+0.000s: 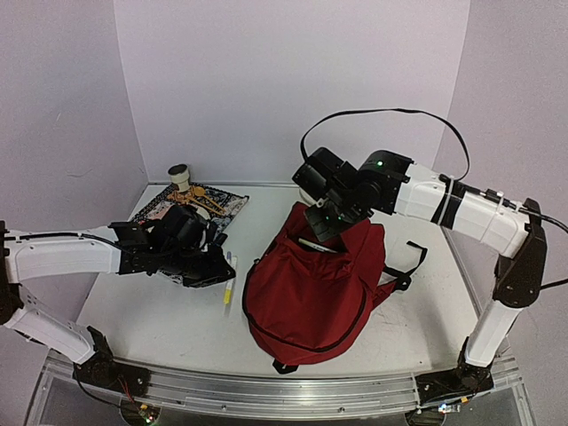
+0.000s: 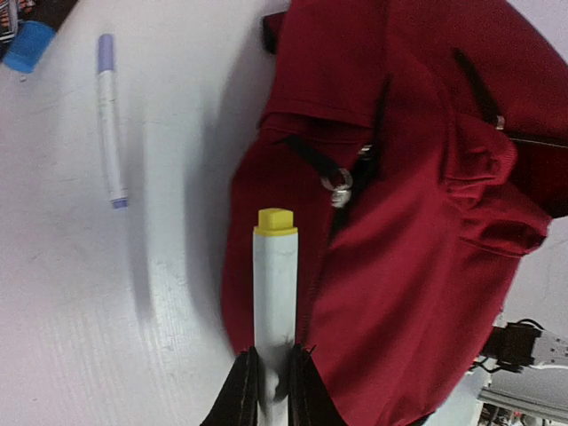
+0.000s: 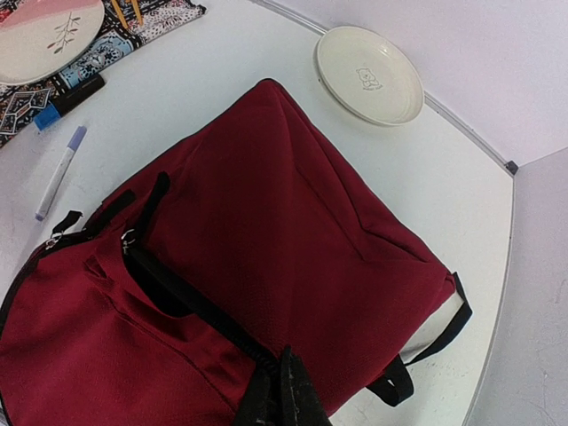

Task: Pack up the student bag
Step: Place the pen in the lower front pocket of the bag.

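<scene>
Left gripper (image 2: 273, 377) is clamped narrow on a white marker (image 2: 275, 293). Its yellow cap points away from the wrist, toward the student bag (image 2: 426, 222). Marker tip sits just beside the bag's side; can't tell if it touches. Whether the marker is lifted off the table (image 1: 160, 319) is unclear too.

Purple-capped pen (image 2: 110, 124) lies loose on the table, left of the held marker in the wrist view, apart from the bag.

The student bag (image 1: 311, 293) is mid-table, between the arms, slumped with its top toward the back wall. Top zipper (image 3: 191, 302) is open, showing a dark gap.

Right gripper (image 3: 286, 395) is pinched shut on the bag's fabric at the zipper edge. From above, the right gripper (image 1: 325, 232) sits at the bag's raised top.

White plate (image 3: 368, 75) sits beyond the bag, not touching it. The patterned mat (image 1: 197, 206) at back left carries a pink plate (image 3: 44, 35); a blue-capped black marker (image 3: 67, 99) sits at its edge.
</scene>
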`<state>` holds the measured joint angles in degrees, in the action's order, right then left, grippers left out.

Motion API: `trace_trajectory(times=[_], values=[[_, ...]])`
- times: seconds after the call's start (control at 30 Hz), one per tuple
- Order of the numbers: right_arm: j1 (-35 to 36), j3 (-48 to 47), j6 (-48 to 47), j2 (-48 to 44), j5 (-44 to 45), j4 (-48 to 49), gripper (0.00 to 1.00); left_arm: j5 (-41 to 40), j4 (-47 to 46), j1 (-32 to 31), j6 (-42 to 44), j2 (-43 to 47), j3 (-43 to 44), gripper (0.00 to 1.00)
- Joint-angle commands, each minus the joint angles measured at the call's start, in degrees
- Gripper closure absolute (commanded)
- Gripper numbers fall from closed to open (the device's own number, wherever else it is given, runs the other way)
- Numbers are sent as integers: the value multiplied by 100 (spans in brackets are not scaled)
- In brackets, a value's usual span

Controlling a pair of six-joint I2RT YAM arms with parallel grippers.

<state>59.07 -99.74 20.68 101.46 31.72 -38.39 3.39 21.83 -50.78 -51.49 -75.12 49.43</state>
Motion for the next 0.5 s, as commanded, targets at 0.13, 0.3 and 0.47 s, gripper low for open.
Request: trace_trajectory(times=[0.13, 0.3, 0.47], values=[[26, -106, -166, 41, -182, 341, 100, 1229, -1874, -302, -416, -443, 456, 100], [28, -56, -220, -7, -318, 501, 100, 1541, -2578, -540, -585, -1069, 750, 100], [27, 29, -263, -57, -495, 678, 100, 1461, -2970, -564, -718, -1482, 1041, 100]])
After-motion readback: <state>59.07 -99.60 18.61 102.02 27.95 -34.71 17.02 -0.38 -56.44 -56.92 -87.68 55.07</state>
